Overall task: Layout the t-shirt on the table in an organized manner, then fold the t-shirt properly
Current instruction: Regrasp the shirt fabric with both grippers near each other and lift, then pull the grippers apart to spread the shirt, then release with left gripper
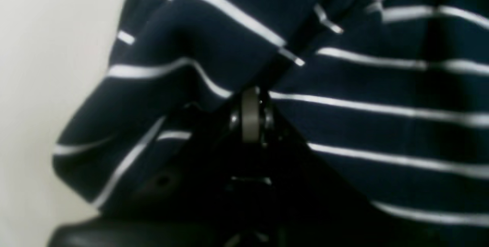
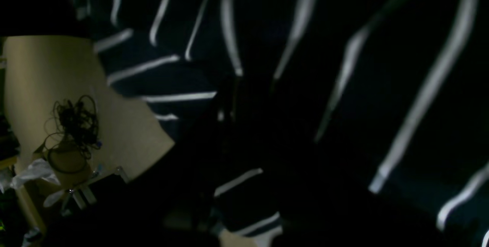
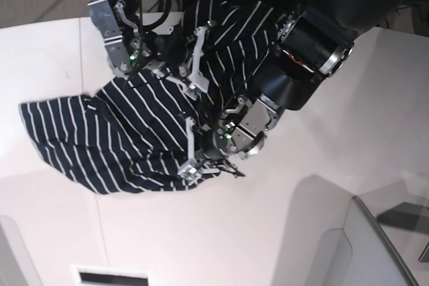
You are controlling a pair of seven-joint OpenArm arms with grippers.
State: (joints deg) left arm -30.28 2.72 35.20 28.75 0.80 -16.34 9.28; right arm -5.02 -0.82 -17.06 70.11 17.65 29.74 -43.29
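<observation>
The t-shirt [image 3: 114,138], dark navy soft cloth with thin white stripes, lies bunched on the white tabletop [image 3: 281,232]. Both arms' fingers are pinching its cloth, lifting one side, probably to spread it flat.

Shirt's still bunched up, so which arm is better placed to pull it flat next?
Probably left: its gripper is shut on the t-shirt's near edge, low over bare table.

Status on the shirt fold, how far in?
Early. Done: nothing laid flat; the t-shirt is bunched on the table. In hand: left claw and right claw both shut on cloth, lifting it. Left: spreading flat and every fold.
</observation>
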